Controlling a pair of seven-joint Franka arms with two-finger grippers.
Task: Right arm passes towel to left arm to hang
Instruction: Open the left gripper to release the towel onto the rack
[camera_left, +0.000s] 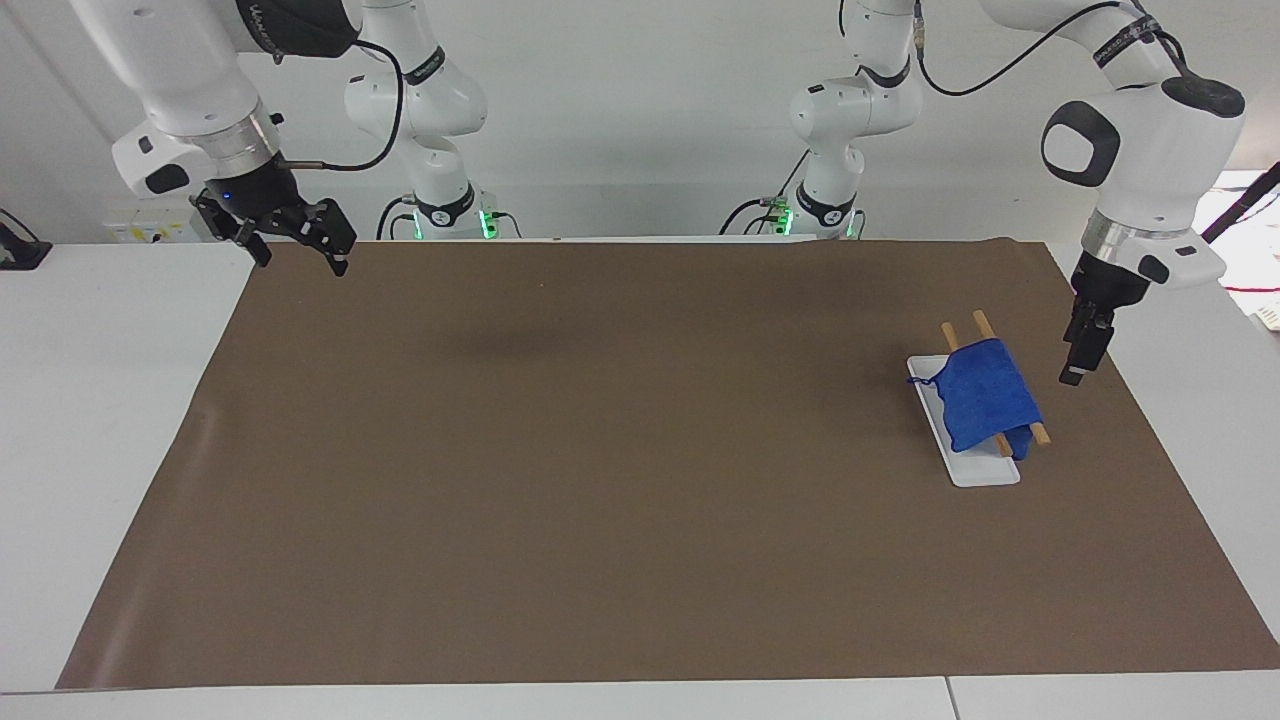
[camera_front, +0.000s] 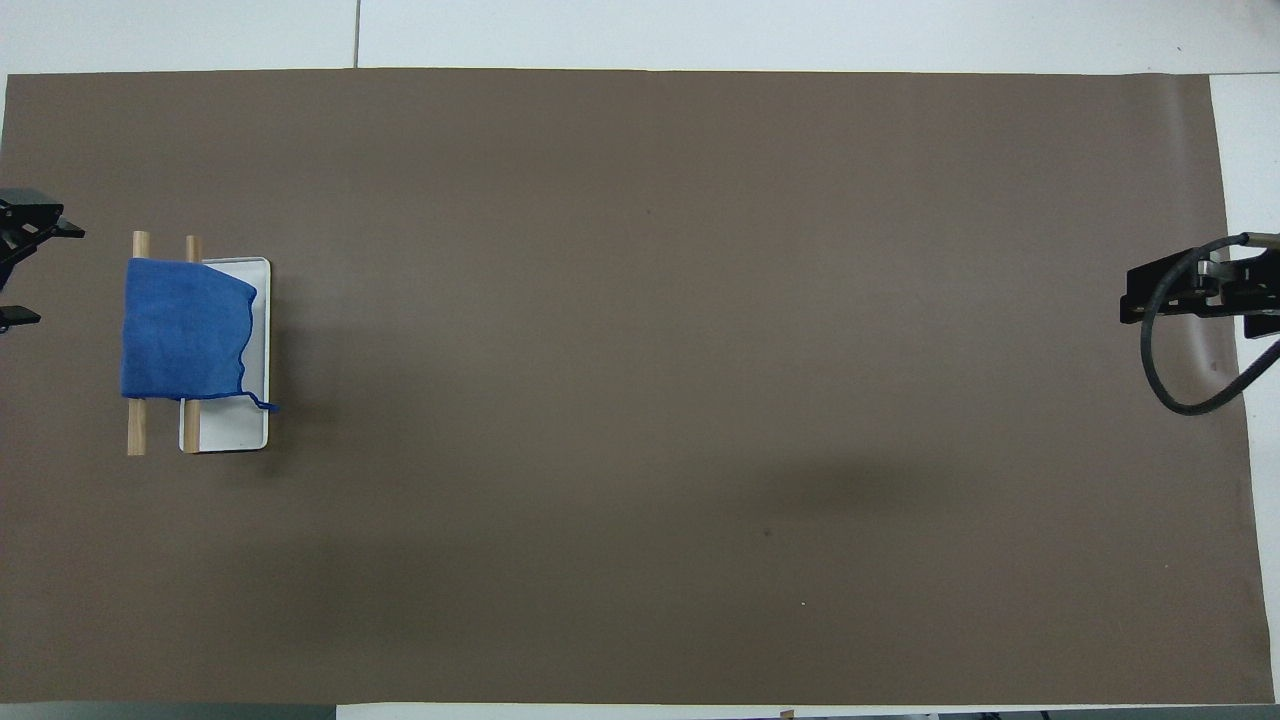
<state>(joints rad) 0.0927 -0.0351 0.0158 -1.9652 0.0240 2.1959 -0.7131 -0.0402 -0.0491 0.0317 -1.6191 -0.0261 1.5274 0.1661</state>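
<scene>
I see the blue towel draped over two wooden rods, one along a white tray's edge and one beside the tray, all on the brown mat toward the left arm's end of the table. Its thin corner loop hangs off the tray edge on the side toward the right arm's end. In the overhead view the towel covers the middle of both rods and part of the tray.

The left gripper hangs in the air just beside the towel, over the mat between the tray and the mat's edge at the left arm's end. Its fingers are spread and it grasps nothing; the towel hangs free of it.

The right gripper waits over the mat's edge at the right arm's end, well apart from the tray, its jaws parted and empty.
</scene>
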